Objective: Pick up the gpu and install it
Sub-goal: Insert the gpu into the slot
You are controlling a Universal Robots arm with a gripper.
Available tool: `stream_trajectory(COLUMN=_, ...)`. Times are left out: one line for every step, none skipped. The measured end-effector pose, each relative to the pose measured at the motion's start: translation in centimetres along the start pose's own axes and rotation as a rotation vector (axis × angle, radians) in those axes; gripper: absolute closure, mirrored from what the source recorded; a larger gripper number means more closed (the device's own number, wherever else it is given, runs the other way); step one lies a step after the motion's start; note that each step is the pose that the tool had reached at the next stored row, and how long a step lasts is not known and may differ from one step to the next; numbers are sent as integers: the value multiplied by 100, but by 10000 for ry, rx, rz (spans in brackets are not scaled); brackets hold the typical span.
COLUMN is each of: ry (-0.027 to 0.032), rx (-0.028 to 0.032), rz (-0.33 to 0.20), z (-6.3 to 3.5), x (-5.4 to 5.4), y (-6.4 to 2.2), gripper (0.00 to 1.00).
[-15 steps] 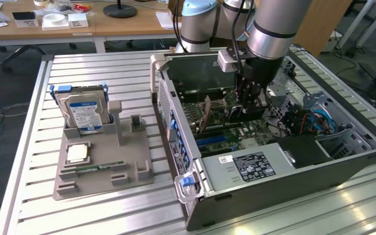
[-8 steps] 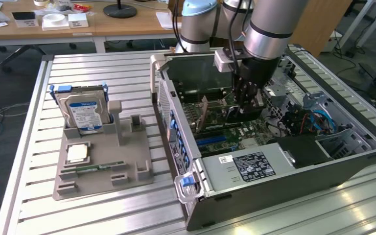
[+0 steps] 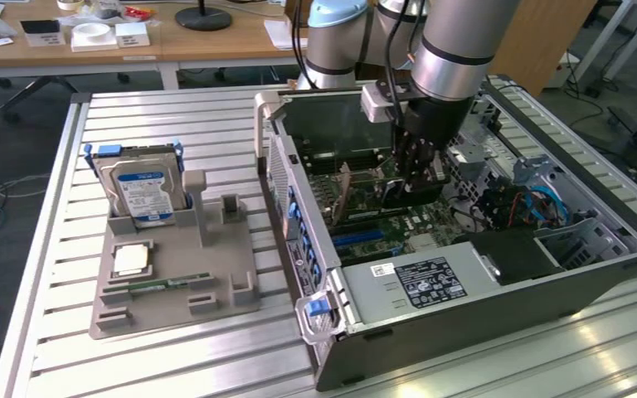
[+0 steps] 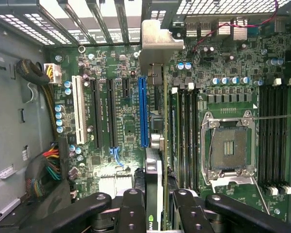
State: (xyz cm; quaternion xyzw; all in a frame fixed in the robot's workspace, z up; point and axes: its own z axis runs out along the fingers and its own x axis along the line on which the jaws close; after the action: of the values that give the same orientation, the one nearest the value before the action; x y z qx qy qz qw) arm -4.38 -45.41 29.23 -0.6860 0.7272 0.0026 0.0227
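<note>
Slatted metal table, open computer case: end effector clamped on gpu, card edge-on between fingers, over motherboard.

Arm upright — tool clamped

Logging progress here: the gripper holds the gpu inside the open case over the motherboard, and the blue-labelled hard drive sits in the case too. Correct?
Not quite. The hard drive stands in the gray holder on the table, outside the case, as the exterior view shows. The rest holds: the gripper grips the gpu over the motherboard.
</note>
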Motion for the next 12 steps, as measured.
stream_trajectory(ry=0, rx=1, rz=1, z=0, x=0, y=1, gripper=73)
stream_trajectory(ry=-1, rx=1, rz=3, z=1, x=0, y=6, gripper=73)
stream_trajectory(ry=-1, rx=1, rz=2, z=2, x=1, y=14, gripper=73)
stream_trajectory(ry=-2, rx=1, rz=0, z=3, x=1, y=23, gripper=73)
stream_trajectory(ry=-2, rx=1, rz=0, z=3, x=1, y=34, gripper=73)
stream_trajectory(ry=-1, rx=1, rz=1, z=4, x=2, y=42, gripper=73)
stream_trajectory(ry=0, rx=0, rz=1, z=3, x=2, y=46, gripper=73)
stream_trajectory(ry=0, rx=0, rz=0, z=3, x=2, y=46, gripper=73)
stream_trajectory(ry=-1, rx=0, rz=0, z=3, x=2, y=46, gripper=73)
stream_trajectory(ry=-1, rx=0, rz=0, z=4, x=2, y=46, gripper=73)
stream_trajectory(ry=-1, rx=0, rz=0, z=3, x=2, y=46, gripper=73)
stream_trajectory(ry=0, rx=0, rz=0, z=4, x=3, y=46, gripper=73)
